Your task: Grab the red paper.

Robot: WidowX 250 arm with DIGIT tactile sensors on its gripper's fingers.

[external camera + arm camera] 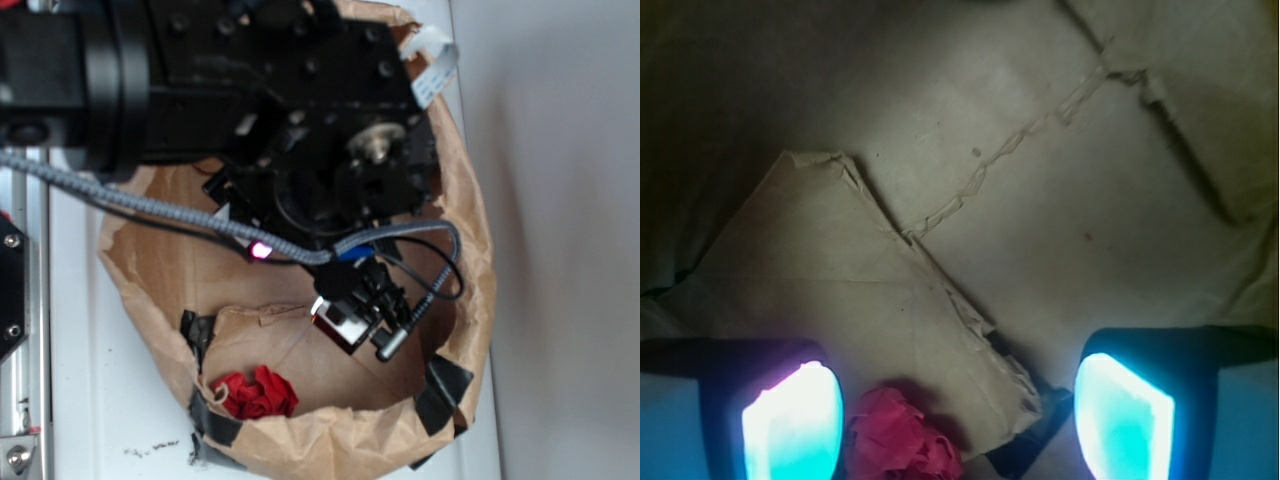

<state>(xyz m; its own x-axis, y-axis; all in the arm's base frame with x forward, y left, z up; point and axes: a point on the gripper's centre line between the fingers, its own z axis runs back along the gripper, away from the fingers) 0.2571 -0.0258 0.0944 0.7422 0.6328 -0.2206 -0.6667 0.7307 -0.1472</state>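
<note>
red paper (258,393): crumpled, matt | paper bag (470,250): creased brown | tape (442,390): black, glossy

The WidowX arm (250,90) is a bulk of matte black blocks and rounded housings, studded with dark screw heads and a silvery hub at the wrist joint. A grey braided cable (150,205) runs across it from the left, past a small pink-lit indicator (260,250) (with a white ribbon cable (432,65) far right). In the wrist view, the gripper (960,420) shows black fingers with glowing pads (795,425), pinkish-white to cyan.
</note>
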